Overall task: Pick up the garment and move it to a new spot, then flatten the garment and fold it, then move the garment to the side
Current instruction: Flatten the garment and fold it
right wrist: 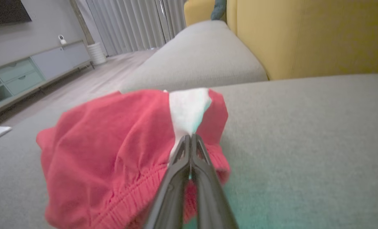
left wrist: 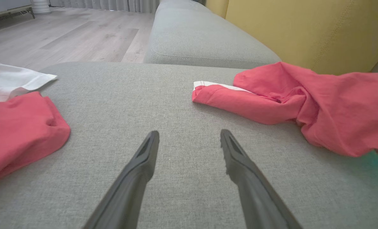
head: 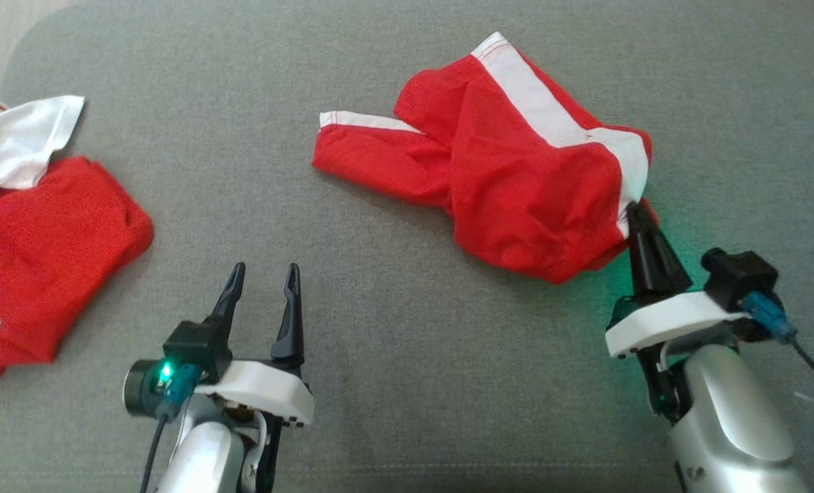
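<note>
The garment, a red mesh jersey (head: 44, 239) with a white, red-striped sleeve, lies crumpled at the left edge of the grey cushion; its lettering is hidden. It also lies at the left of the left wrist view (left wrist: 14, 127). A second red piece, shorts (head: 516, 185) with a white side stripe and an elastic waistband (right wrist: 112, 143), is bunched at centre right. My right gripper (head: 639, 213) is shut on the shorts' near right edge, pinching the white stripe (right wrist: 190, 137). My left gripper (head: 264, 268) hovers open over bare cushion between the two pieces, with nothing between its fingers (left wrist: 189, 135).
Both pieces rest on a wide grey sofa cushion (head: 407, 383). A yellow backrest (left wrist: 303, 31) rises behind it on the right, and a second grey seat (left wrist: 201, 38) extends away. Wooden floor (left wrist: 65, 35) and a low cabinet (right wrist: 33, 70) lie beyond the cushion's left edge.
</note>
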